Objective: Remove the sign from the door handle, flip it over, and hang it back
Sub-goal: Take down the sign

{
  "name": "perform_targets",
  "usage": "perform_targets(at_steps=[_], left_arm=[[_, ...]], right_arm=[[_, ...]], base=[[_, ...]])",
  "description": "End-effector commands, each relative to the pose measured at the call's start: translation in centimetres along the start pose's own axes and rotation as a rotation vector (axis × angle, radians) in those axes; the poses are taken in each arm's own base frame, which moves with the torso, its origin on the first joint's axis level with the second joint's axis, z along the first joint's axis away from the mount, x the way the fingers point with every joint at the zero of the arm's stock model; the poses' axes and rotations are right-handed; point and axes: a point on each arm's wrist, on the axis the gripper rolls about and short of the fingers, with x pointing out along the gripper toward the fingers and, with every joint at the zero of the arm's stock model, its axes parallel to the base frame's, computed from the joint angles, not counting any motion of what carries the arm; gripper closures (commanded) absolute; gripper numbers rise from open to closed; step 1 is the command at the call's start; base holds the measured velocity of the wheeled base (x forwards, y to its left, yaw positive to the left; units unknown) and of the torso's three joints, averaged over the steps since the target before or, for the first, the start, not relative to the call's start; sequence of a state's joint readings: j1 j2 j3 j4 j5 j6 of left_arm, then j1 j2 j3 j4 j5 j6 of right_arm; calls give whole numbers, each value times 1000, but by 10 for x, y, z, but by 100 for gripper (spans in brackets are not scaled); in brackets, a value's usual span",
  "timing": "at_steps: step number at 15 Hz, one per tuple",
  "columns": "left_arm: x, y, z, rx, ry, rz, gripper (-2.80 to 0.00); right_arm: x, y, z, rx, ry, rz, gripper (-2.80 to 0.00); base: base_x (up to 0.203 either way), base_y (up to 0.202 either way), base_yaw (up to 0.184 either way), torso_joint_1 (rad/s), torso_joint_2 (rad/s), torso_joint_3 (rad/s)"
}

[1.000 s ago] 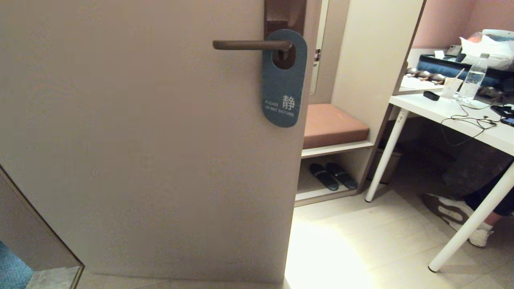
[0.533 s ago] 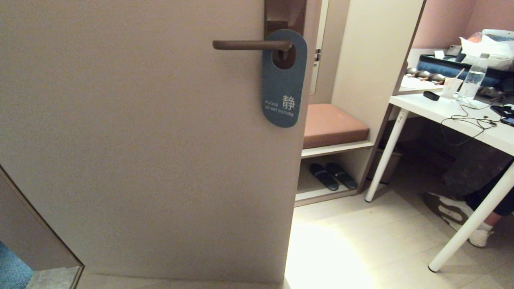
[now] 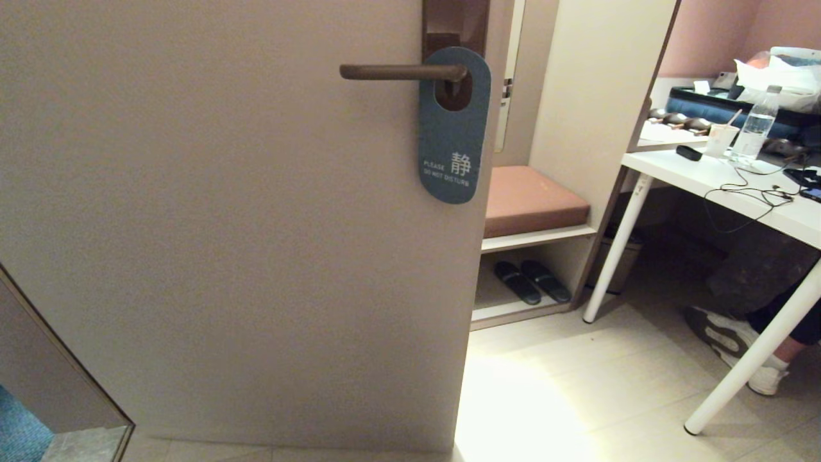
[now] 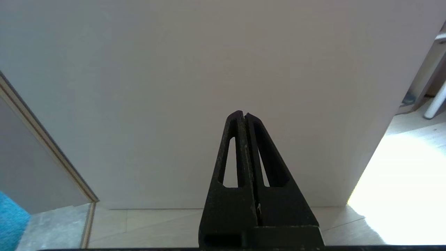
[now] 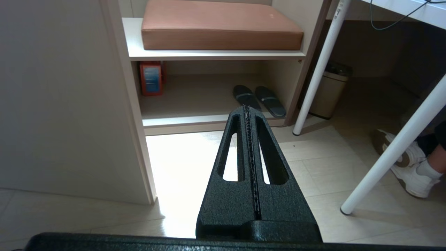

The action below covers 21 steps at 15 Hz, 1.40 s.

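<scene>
The sign (image 3: 454, 128) hangs blue side out on the door handle (image 3: 401, 71), at about one o'clock in the head view, its oval hole around the lever by the backplate; the left pincer (image 4: 243, 114) faces the bare door (image 4: 223, 69), fingers pressed together; the right pincer (image 5: 247, 108), likewise pressed together, points toward slippers (image 5: 259, 100) on a low shelf.

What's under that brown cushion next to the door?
Under the brown cushion is an open shelf holding a pair of dark slippers and a red-and-blue box. The door hides whatever lies further along behind its edge.
</scene>
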<state>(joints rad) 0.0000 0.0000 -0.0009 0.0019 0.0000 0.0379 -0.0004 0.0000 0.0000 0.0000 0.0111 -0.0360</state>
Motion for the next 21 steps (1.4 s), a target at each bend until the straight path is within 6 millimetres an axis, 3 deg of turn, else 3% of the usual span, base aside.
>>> perform_targets(at_steps=[1,5,10,16,21], left_arm=[[0,0,0,4,2,0,0],[0,0,0,53,2,-5,0],[0,0,0,28,0,-5,0],[0,0,0,23,0,-3,0],[0,0,0,-48,-1,8,0]], right_arm=[[0,0,0,2,0,-3,0],[-4,0,12,-4,-39,-3,0],[-7,-2,60,-3,-37,-6,0],[22,-5,138,-2,1,-3,0],[49,-5,174,-1,20,82,0]], base=[[0,0,0,0,0,0],[0,0,0,0,0,0],[0,0,0,0,0,0],[0,0,0,0,0,0],[0,0,0,0,0,0]])
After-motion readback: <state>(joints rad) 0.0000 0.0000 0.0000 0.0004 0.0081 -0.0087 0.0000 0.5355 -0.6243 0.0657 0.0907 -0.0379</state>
